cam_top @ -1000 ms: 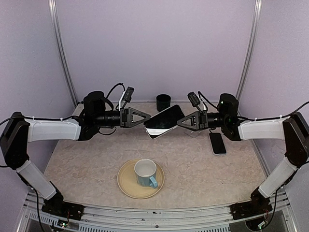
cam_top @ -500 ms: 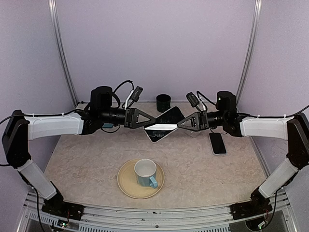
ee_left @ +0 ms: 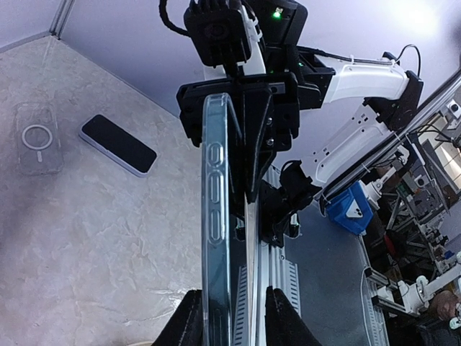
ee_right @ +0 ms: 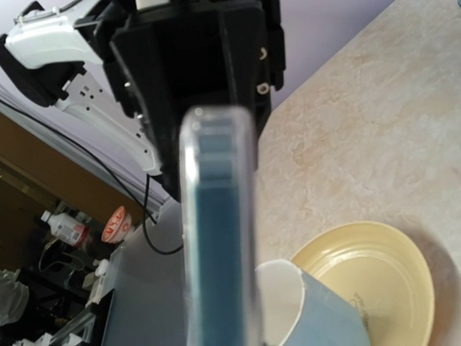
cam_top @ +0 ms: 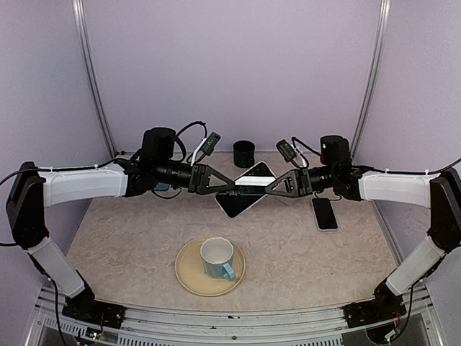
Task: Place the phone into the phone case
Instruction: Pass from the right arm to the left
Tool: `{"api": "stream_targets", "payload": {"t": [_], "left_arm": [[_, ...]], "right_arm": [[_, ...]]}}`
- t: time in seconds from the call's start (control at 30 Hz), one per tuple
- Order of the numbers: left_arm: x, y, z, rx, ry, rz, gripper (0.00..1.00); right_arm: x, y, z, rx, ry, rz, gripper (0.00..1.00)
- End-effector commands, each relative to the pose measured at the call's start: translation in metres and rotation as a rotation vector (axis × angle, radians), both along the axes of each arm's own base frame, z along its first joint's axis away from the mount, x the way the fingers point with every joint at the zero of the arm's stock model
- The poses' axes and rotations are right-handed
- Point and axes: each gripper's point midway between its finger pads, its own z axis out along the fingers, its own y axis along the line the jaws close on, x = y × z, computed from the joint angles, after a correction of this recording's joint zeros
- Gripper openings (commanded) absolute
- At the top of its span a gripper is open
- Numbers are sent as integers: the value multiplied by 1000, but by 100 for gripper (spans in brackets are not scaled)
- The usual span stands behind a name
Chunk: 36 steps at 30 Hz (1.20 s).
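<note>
Right claw [cam_top: 267,189] clenched on phone case [ee_left: 216,216], aloft; left claw [cam_top: 232,186] straddles the other end, grip unclear. Phone [cam_top: 241,202] looks nearly seated; final press remains.

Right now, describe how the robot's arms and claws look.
The left arm and right arm have white shells, black joints, loose black cables. The left claw and right claw are black triangular frames. A green light glows on the right wrist.

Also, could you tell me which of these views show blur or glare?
Right wrist: the clear case sits close to the lens and blurs, the plate looks sharper. Left wrist: its edge is crisp, light flare top right. Top external: sharp, white reflection across the phone.
</note>
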Motion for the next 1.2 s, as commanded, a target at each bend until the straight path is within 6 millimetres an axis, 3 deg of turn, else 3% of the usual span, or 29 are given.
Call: {"api": "stream_targets", "payload": {"t": [0.0, 0.3, 0.4, 0.53, 0.7, 0.73, 0.93, 1.17], "left_arm": [[-5, -4, 2, 1, -22, -32, 28], [-5, -13, -9, 17, 4, -55, 29], [-6, -17, -13, 24, 9, -64, 21], [-6, -19, -13, 20, 4, -64, 0], [-5, -19, -14, 16, 8, -51, 0], [-4, -19, -15, 14, 11, -44, 0], [7, -17, -6, -62, 46, 55, 0], [23, -12, 14, -208, 92, 196, 0]], "right_arm": [[-8, 1, 25, 43, -85, 34, 0], [-10, 1, 25, 49, -90, 45, 0], [-10, 2, 27, 56, -96, 50, 0], [-9, 3, 26, 53, -93, 51, 0], [-7, 4, 21, 44, -91, 42, 0], [-6, 4, 21, 42, -92, 38, 2], [6, 2, 20, 22, -105, -29, 40], [23, -3, 21, -17, -128, -165, 61]]}}
